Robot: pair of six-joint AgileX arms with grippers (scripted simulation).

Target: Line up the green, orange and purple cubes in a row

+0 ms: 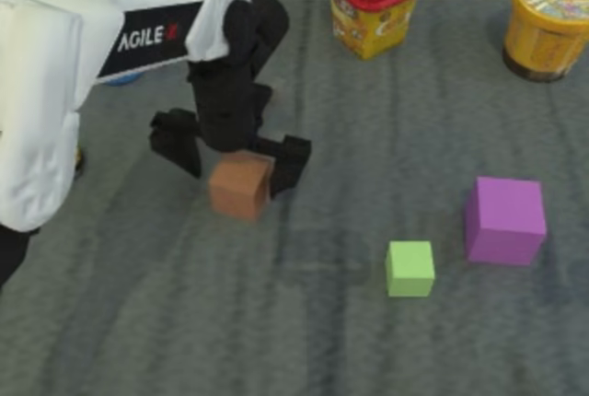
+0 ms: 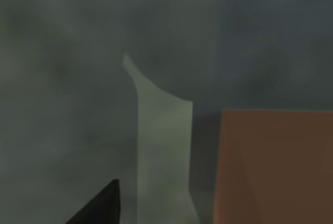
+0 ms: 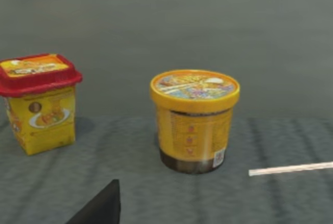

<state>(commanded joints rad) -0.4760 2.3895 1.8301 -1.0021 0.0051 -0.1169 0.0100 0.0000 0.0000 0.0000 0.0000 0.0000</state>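
Observation:
The orange cube [image 1: 241, 186] rests on the grey mat left of centre. My left gripper [image 1: 235, 158] is lowered over it and open, one black finger [image 1: 178, 143] to its left and the other [image 1: 291, 162] at its right edge. The left wrist view shows the orange cube [image 2: 276, 166] close up, with one finger [image 2: 99, 208] apart from it. The small green cube [image 1: 409, 268] lies to the right, and the large purple cube [image 1: 503, 220] stands just beyond it. My right gripper is outside the top view; its wrist view shows a single finger [image 3: 101, 208], set wide.
A yellow tub with a red lid [image 1: 373, 0] and a round yellow cup [image 1: 550, 18] stand at the back of the table. Both also show in the right wrist view, tub [image 3: 39, 101] and cup [image 3: 193, 120], beside a thin pale stick [image 3: 291, 169].

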